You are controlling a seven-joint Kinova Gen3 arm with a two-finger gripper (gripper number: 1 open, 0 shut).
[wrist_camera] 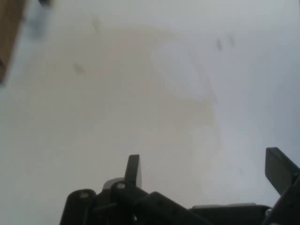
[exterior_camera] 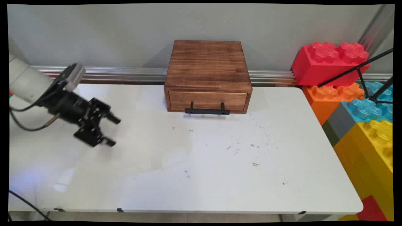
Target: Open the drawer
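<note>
My black gripper hangs over the left part of the white table, pointing right and slightly down, open with nothing between its fingers. In the hand view the gripper shows its two fingers wide apart over bare scuffed tabletop. A dark wooden box with one drawer stands at the table's back middle, to the right of and beyond the gripper. Its drawer front is shut flush and carries a black bar handle. A brown edge of the box shows at the hand view's upper left.
Large toy bricks are stacked off the table's right end: a red one on an orange one, with blue and yellow ones nearer. A black tripod leg crosses them. A metal rail runs along the wall.
</note>
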